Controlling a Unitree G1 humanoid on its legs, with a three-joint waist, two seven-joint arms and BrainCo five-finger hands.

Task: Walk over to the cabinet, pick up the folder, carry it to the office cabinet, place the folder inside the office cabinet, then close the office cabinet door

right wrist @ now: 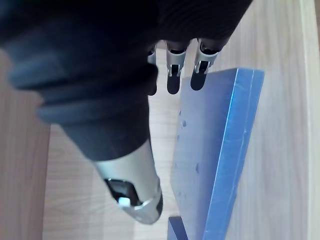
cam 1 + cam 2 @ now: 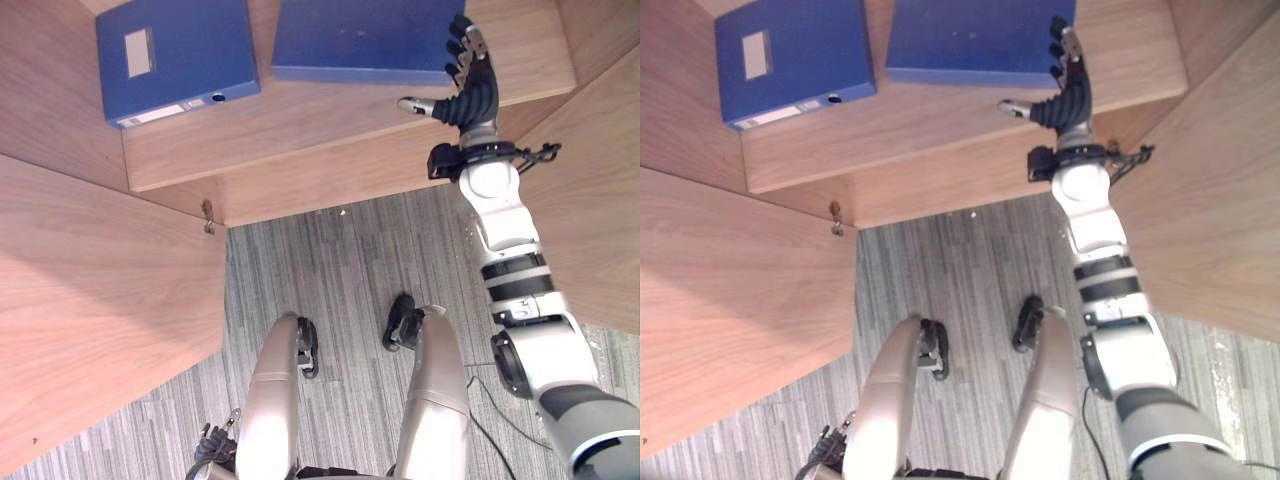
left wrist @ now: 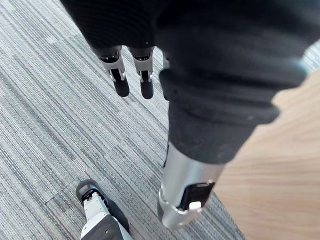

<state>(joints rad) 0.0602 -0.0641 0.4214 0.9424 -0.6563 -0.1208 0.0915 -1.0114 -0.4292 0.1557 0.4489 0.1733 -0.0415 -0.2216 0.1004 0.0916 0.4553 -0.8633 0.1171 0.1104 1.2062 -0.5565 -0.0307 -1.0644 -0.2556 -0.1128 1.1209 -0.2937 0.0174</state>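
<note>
Over the blue folder's right edge, right fingers: the right hand (image 2: 470, 92) has its fingers (image 1: 172, 75) straight and released, grasping nothing. The thumb is spread out to the robot's left.
Fingertips against folder: the dark tips lie at the right near corner of the blue folder (image 2: 360, 38). Whether they touch its cover cannot be told.
Thumb: it points across the bare wood in front of the folder's near edge, apart from the folder.
Task item, position: the blue folder lies flat on the wooden shelf (image 2: 300, 135), cover up, on the right half of the shelf, with no hand holding it.
Left fingers: the left hand (image 3: 200, 75) hangs low over the carpet (image 2: 340, 270). Its fingers (image 3: 120, 80) are straight and relaxed, holding nothing.
Neighbouring item: a second blue folder (image 2: 175, 55) lies flat on the same shelf, to the left of the first and apart from it by a strip of bare wood. It has a pale label on its cover, and its spine, with a round hole, faces the robot.
Obstructions: nothing lies on top of the blue folder or between it and the fingers.
Surroundings: a wood panel (image 2: 100, 300) stands to the left with a small metal fitting (image 2: 208, 215) at its corner. Another wood panel (image 2: 600, 200) stands to the right, beside the right arm.
Shelf contents: the two blue folders.
</note>
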